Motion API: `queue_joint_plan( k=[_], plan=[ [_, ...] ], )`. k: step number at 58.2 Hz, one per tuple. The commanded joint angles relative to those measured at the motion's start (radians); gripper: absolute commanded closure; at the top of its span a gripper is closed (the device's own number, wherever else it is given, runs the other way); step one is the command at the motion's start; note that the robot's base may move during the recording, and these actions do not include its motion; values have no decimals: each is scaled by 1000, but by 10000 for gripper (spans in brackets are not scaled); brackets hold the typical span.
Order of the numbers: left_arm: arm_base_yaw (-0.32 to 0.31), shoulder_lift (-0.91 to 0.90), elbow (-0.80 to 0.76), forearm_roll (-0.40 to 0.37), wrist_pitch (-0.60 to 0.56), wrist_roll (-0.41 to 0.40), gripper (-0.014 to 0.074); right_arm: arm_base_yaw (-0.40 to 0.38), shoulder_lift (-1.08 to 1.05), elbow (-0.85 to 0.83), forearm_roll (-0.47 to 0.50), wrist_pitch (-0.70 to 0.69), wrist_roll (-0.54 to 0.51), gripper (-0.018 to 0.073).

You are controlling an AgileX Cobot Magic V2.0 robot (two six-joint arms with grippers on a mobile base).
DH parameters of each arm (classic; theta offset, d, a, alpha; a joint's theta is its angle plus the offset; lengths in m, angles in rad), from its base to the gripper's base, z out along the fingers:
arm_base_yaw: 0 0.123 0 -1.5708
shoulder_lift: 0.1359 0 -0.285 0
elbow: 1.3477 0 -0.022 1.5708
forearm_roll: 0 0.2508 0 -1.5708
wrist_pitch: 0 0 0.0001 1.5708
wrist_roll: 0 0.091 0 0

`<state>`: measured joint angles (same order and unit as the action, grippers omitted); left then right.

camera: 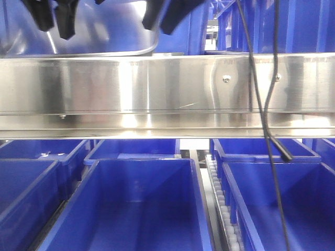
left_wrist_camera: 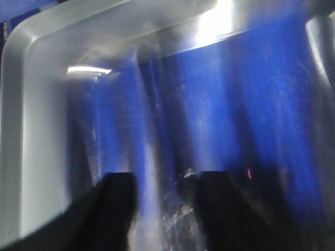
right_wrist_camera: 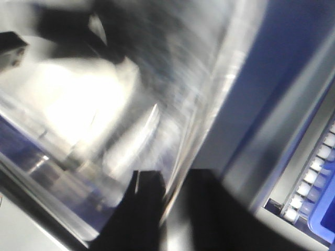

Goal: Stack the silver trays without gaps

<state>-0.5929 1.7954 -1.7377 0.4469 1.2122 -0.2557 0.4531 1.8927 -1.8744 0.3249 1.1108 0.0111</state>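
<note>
A silver tray (camera: 104, 52) shows at the top left of the front view, behind the steel rail; only its thin rim and shiny inside are visible. My left gripper (camera: 54, 23) hangs over the tray's inside. In the left wrist view it (left_wrist_camera: 167, 180) is open and empty above the tray's mirror-like floor, with the rounded rim corner (left_wrist_camera: 31, 104) at the left. My right gripper (camera: 161, 23) is at the tray's right edge. In the right wrist view it (right_wrist_camera: 175, 180) is closed across the thin rim (right_wrist_camera: 209, 104), one finger inside, one outside. I cannot tell whether several trays are nested.
A broad steel rack rail (camera: 167, 89) with two rivets crosses the front view. Deep blue bins (camera: 141, 204) stand below it, with more behind. A black cable (camera: 267, 115) hangs at the right. A white roller track (camera: 220, 198) runs between the bins.
</note>
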Motion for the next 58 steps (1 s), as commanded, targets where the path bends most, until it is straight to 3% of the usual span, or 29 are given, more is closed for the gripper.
queue_joint_plan(
  k=[1,18,25,30,39,42,49,58],
  plan=[
    [1,-5,2,12,-11,-12,284,1,-8,-9,3,-18,-11,244],
    [1,-44,-55,25,-9,-14,267,1,-8,-62,3,23,-11,288],
    [1,-87,-104,27,-9,-16,284,1,-15,-139,1,84,-11,358],
    [1,-124,-129,27,-16,-16,355,1,-28,-189,-12,101,-11,431],
    [1,-191,-136,27,-66,-18,644,1,-77,-229,-78,110,-11,642],
    [1,-217,-136,27,-83,-41,594,1,-98,-229,-137,110,-11,638],
    [1,-277,-132,25,-130,-52,605,1,-151,-229,-235,110,-11,638],
    [1,-391,-70,-14,-254,-64,605,1,-236,-229,-251,100,-11,638]
  ],
)
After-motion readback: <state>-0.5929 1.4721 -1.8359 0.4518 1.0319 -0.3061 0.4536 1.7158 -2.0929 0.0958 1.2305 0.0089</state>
